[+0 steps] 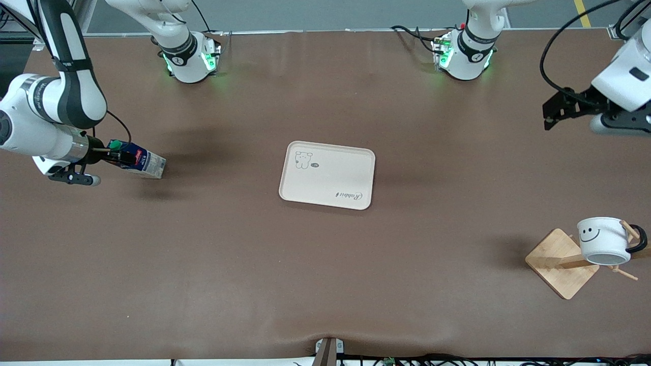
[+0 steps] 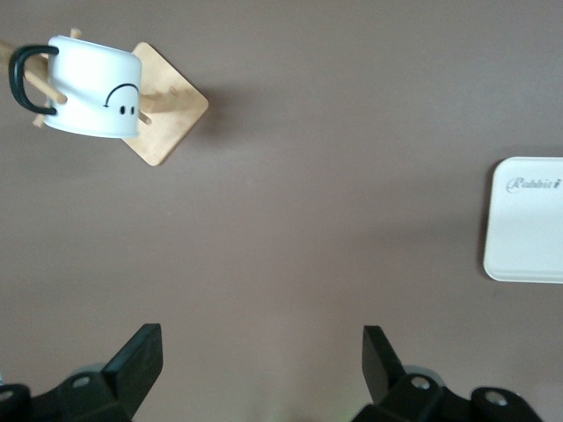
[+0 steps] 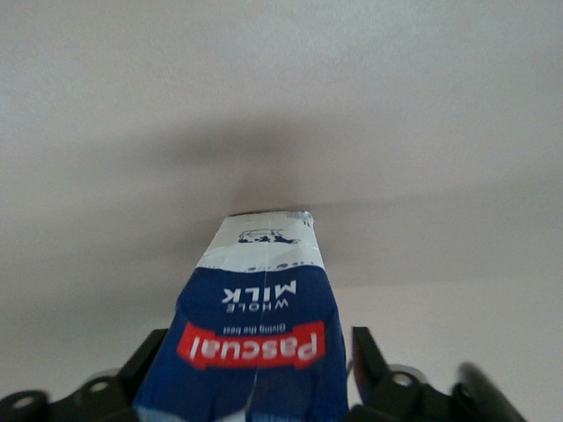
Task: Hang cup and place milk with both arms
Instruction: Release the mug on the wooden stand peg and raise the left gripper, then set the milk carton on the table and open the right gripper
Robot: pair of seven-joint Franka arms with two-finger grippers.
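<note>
The right gripper (image 1: 116, 154) is at the right arm's end of the surface (image 1: 325, 264), above the brown covering. Its fingers (image 3: 374, 352) are opening around the upper part of the milk (image 1: 138, 160), one finger on each side of the carton near the green cap (image 1: 116, 145). The milk stands upright on the surface, with the cap end at the gripper and the pale lower part at the bottom. The right wrist view shows the blue body with its red-and-white label (image 3: 253, 344) between the two fingers.

The tray (image 1: 356, 175) lies flat at the middle of the surface. It is cream-coloured with rounded corners, a small printed figure at one corner and script lettering at another. Nothing rests on it.

The left gripper (image 1: 552, 113) hangs in the air over the left arm's end of the surface. Its fingers (image 2: 136, 356) are spread wide and hold nothing.

The cup (image 1: 603, 240) hangs on the wooden rack (image 1: 554, 262), which stands at the left arm's end, nearer to the front camera than the tray. The black handle (image 1: 639, 239) is looped over a peg (image 1: 629, 230). The smiley face (image 1: 590, 234) is visible on the side of the cup, which is tipped on the peg.
</note>
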